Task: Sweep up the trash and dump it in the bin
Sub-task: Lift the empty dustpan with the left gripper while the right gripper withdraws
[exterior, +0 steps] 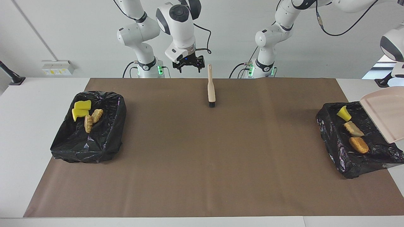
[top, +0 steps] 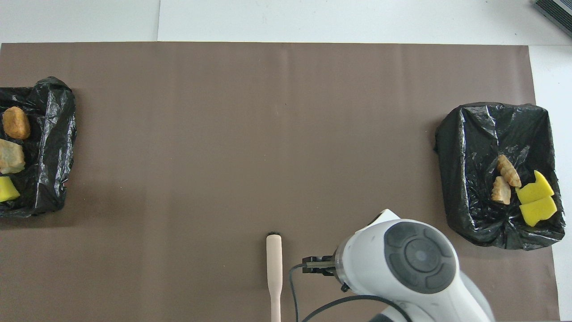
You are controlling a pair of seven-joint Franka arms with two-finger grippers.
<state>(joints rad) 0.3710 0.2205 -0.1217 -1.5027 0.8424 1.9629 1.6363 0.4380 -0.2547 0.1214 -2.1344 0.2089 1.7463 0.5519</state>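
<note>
In both bins, trash, well apart from brush.

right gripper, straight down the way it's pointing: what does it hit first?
Probably the bare brown mat. The right gripper points down at the robots' edge of it, beside the brush handle and apart from it. Depth is unclear, so a brush graze isn't ruled out.

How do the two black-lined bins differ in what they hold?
The bin at the right arm's end holds four scraps: two yellow sponge wedges and two striped croissant-like pieces. The bin at the left arm's end holds three: one yellow wedge, a pale piece and a brown nugget, with a beige dustpan over it. Both wear crumpled black liners.
</note>
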